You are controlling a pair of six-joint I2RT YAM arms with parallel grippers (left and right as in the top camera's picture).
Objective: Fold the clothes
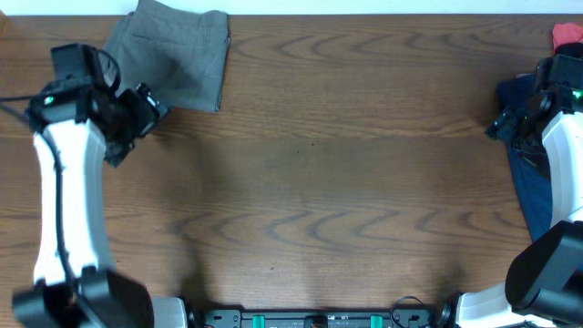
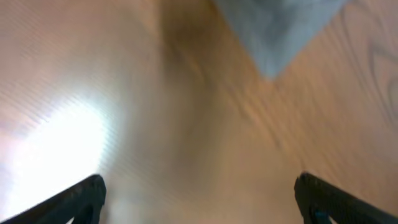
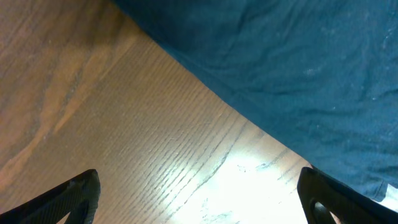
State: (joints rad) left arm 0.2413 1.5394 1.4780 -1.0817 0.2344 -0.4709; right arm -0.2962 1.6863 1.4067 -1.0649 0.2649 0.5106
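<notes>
Black fingertips at the bottom corners of the left wrist view belong to the left end effector, which is spread wide with only bare wood between its fingers. Ahead of it, at the top of that blurred view, a corner of the grey garment points down toward the fingers without touching them. From overhead, the grey garment lies at the far left of the desk. It is folded into a compact, roughly square stack with fairly straight edges and faint creases across its top. The left end effector hovers just beside the garment's near-left edge.

The right end effector is likewise spread, with its two dark fingertips at the bottom corners of the right wrist view and nothing pinched between them. Past them a dark blue garment fills the upper right of that view. Its edge runs diagonally across the wood, and its surface is softly wrinkled and flecked with pale lint. Overhead, this blue garment lies unfolded along the right edge of the desk, a long rumpled strip partly hidden under the right arm and running off the frame. A small red item sits at the far right corner, just beyond the blue cloth; what it is cannot be told.
</notes>
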